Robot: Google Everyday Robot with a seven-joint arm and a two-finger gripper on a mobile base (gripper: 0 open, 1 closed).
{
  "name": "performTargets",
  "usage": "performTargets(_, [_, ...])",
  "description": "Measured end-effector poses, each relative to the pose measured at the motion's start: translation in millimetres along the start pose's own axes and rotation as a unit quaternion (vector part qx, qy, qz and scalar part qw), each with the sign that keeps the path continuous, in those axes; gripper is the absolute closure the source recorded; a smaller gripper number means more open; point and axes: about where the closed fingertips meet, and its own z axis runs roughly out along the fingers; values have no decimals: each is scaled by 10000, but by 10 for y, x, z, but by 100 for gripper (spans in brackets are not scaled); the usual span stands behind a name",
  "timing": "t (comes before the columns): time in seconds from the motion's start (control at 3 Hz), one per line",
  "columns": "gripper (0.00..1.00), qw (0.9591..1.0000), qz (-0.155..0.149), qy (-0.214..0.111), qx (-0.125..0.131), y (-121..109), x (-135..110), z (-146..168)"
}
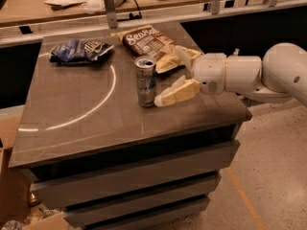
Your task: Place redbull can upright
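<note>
The redbull can (145,81) stands upright on the dark table top (86,114), near its middle right. It is slim, silver and blue, with a shiny top and pull tab. My gripper (171,77) is just to the right of the can, open, with one pale finger (175,93) low in front and the other finger (173,61) behind, over the chip bag. The fingers are apart from the can and hold nothing. The white arm reaches in from the right.
A brown and yellow chip bag (148,42) lies behind the can at the table's back. A dark blue snack bag (79,51) lies at the back left. A cluttered counter (57,4) runs behind the table. Drawers sit below the table top.
</note>
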Motion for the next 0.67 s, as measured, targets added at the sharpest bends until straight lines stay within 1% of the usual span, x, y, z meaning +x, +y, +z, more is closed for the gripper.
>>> performTargets(0.33, [0,9978,-52,316,574,-121,10,-338])
performTargets(0.67, [0,9978,-52,316,574,-121,10,-338])
